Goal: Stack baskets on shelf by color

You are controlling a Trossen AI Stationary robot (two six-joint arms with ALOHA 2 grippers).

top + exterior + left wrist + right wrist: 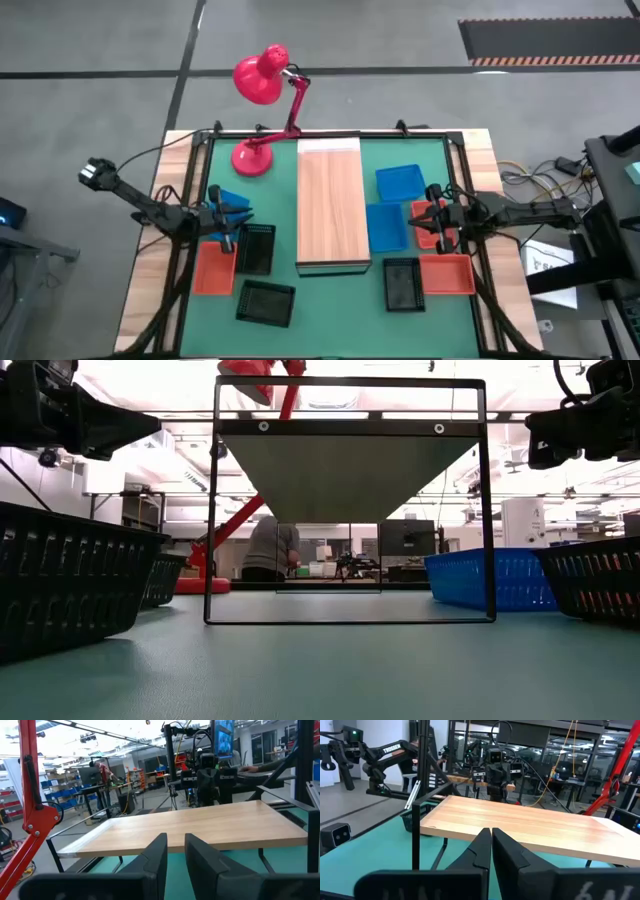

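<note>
Meanwhile both claws, left [233, 222] and right [428, 216], flank the bare shelf [329, 205].

The long light-wood plank shelf [329, 205] showed a smooth, satin grain on thin black metal legs. At its 3 o'clock, blue mesh-sided plastic baskets [388, 226] looked slightly glossy. The green table mat [330, 300] was matt; the red desk lamp [262, 78] shone like enamelled metal.

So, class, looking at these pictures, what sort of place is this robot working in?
Most likely a robotics lab or workshop. Beyond the green table mat there is a bare concrete floor, workbenches and shelving with equipment, and a person standing at a bench in the background.
</note>
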